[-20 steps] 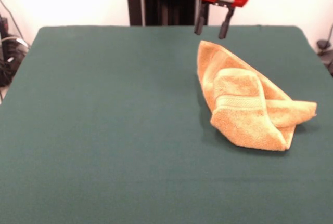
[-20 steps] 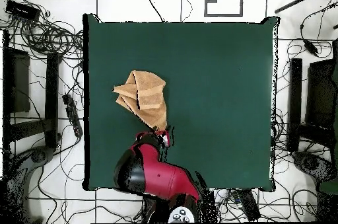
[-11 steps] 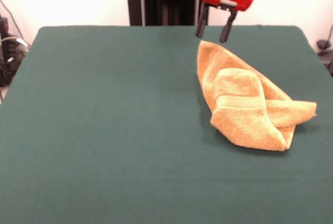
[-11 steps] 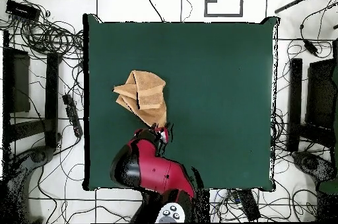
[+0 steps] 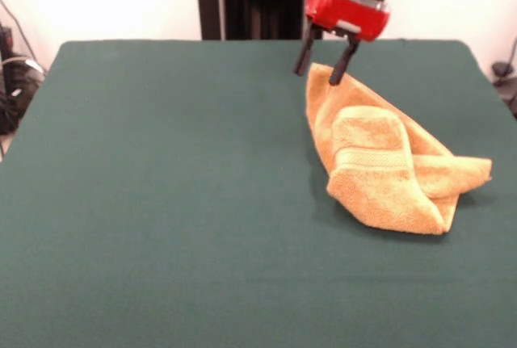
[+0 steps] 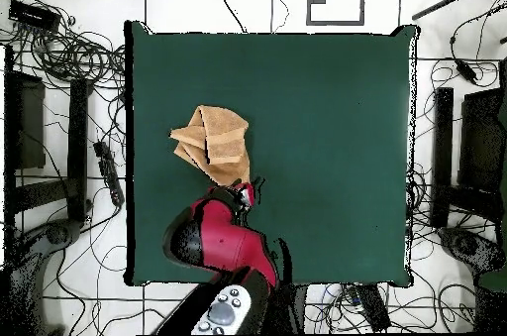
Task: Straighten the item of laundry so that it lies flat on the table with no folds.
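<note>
— Where did the terry-cloth towel (image 5: 388,158) lie?

— Rumpled and folded over itself, at about three o'clock on the green table (image 5: 161,203) in the front view; its woven band (image 5: 373,158) ran across the top fold. From overhead it (image 6: 212,144) sat toward nine o'clock.

— And the gripper (image 5: 322,64)?

— At the towel's twelve o'clock corner, its two dark fingers (image 5: 304,56) parted and holding nothing, one either side of the pointed tip. Whether they touched the cloth, I couldn't tell.
</note>
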